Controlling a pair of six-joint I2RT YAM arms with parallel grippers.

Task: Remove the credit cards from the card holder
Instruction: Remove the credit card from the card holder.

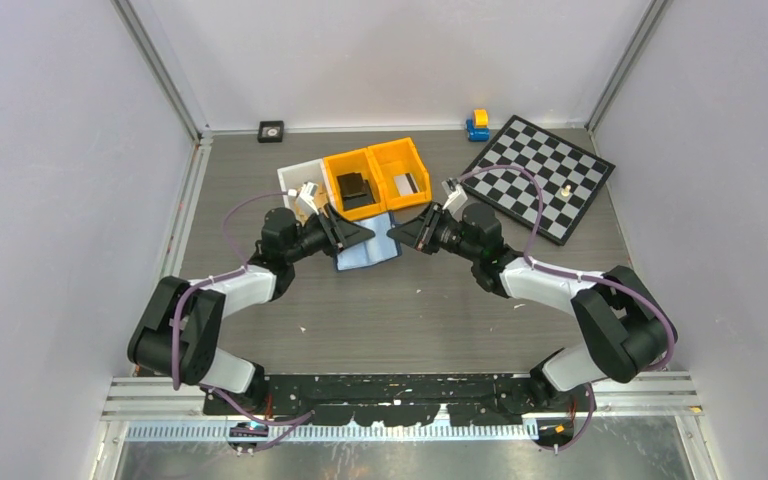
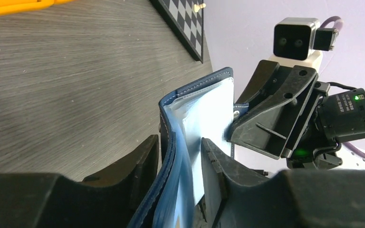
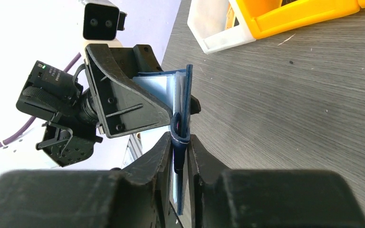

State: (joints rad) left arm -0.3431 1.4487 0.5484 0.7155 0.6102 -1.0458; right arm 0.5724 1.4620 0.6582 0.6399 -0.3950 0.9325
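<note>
The card holder (image 1: 368,250) is a navy wallet with a light blue-grey inside, held above the table's middle between both arms. My left gripper (image 1: 360,232) comes at it from the left. In the left wrist view the holder (image 2: 204,109) stands on edge between my left gripper (image 2: 180,142) jaws, its cover bowed against them. My right gripper (image 1: 400,232) meets it from the right. In the right wrist view the holder's folded navy edge (image 3: 183,95) fills the narrow gap of my right gripper (image 3: 180,137). No credit cards show in the holder.
Behind the holder stand two orange bins (image 1: 380,165) and a white bin (image 1: 295,180). A chessboard (image 1: 545,180) lies at the back right, with a blue and yellow toy (image 1: 478,123) beyond it. A small black square (image 1: 271,130) sits at the back wall.
</note>
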